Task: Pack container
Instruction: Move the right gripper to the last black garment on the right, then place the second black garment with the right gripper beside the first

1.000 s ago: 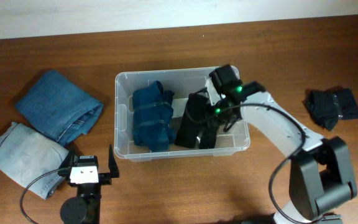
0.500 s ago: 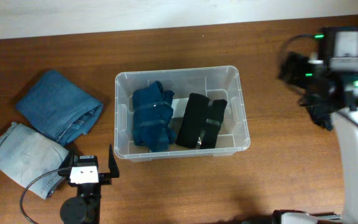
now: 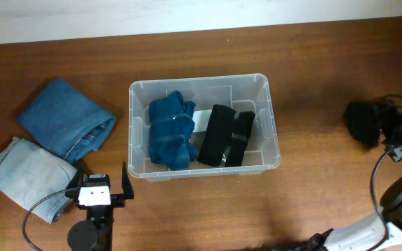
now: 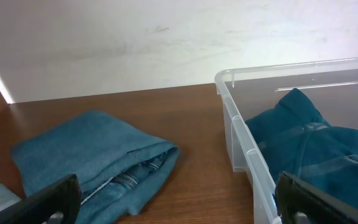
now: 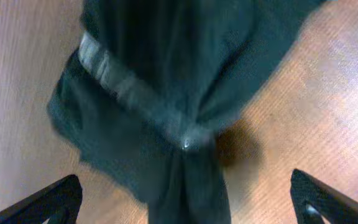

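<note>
The clear plastic container (image 3: pixel 139 132) sits mid-table and holds a folded dark-blue garment (image 3: pixel 171 131) and a folded black garment (image 3: pixel 226 136). Its rim also shows in the left wrist view (image 4: pixel 247 149). My right gripper (image 5: pixel 188 202) is open, its fingers spread wide above a black garment (image 5: pixel 166 81) that lies on the table at the far right (image 3: pixel 363 123). My left gripper (image 4: pixel 179 199) is open and empty near the front edge, left of the container, beside folded blue jeans (image 4: pixel 98 155).
Folded blue jeans (image 3: pixel 65 118) and lighter jeans (image 3: pixel 26 171) lie at the left. The wall runs along the table's far edge. The right arm's cables (image 3: pixel 386 164) hang at the right edge.
My right arm has left the container, swung to the far right and come down over the black garment there. The black garment stays in the container. The left arm has not moved.
</note>
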